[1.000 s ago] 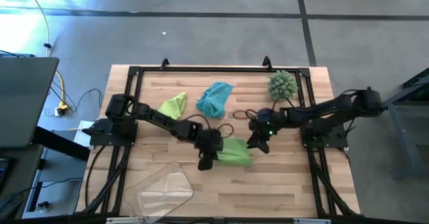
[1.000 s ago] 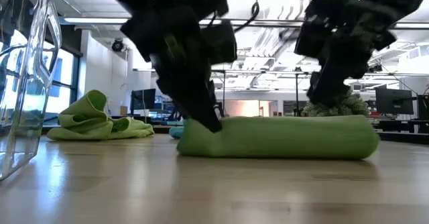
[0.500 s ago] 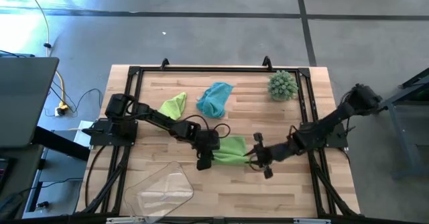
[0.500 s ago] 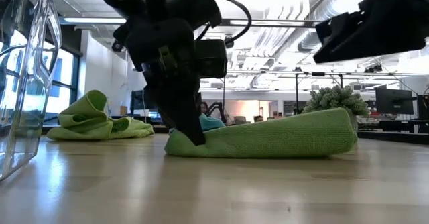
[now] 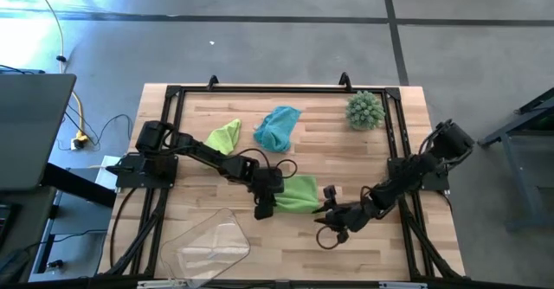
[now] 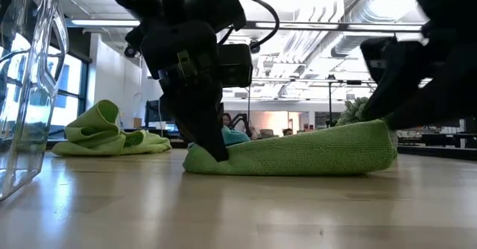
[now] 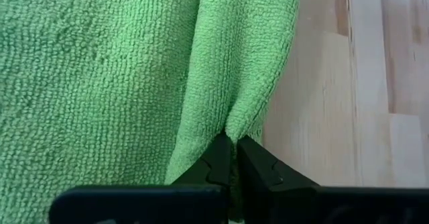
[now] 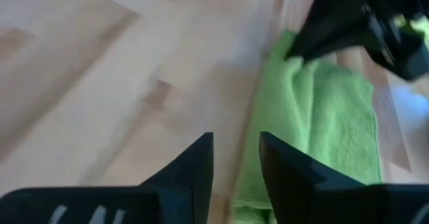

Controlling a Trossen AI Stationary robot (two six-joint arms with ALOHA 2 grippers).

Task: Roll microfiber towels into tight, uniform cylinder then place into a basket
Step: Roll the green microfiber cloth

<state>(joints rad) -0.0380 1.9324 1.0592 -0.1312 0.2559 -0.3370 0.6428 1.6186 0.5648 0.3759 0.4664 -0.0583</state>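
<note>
Basket of clear plastic (image 5: 208, 241), front left. Loose lime green towel (image 5: 224, 135) and teal towel (image 5: 278, 126), behind. Left gripper (image 5: 264, 208) pinched on rolled lime green microfiber towel (image 5: 299, 195), centre. Right gripper (image 5: 331, 232), fingers apart, apparently empty, just beside it.

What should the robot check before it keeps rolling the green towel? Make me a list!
1. Left gripper pinching the rolled lime towel: ok, jaws shut on its edge.
2. Right gripper on the towel: not ok, it hangs over bare wood beside the towel, jaws open, holding nothing.
3. Towel rolled evenly: not ok, in the low view one end is fatter than the pinched end.
4. Basket ready: cannot tell; it sits at the table's front edge and looks tilted.
5. Other towels out of the way: ok, the second lime towel and the teal towel lie toward the back.
</note>
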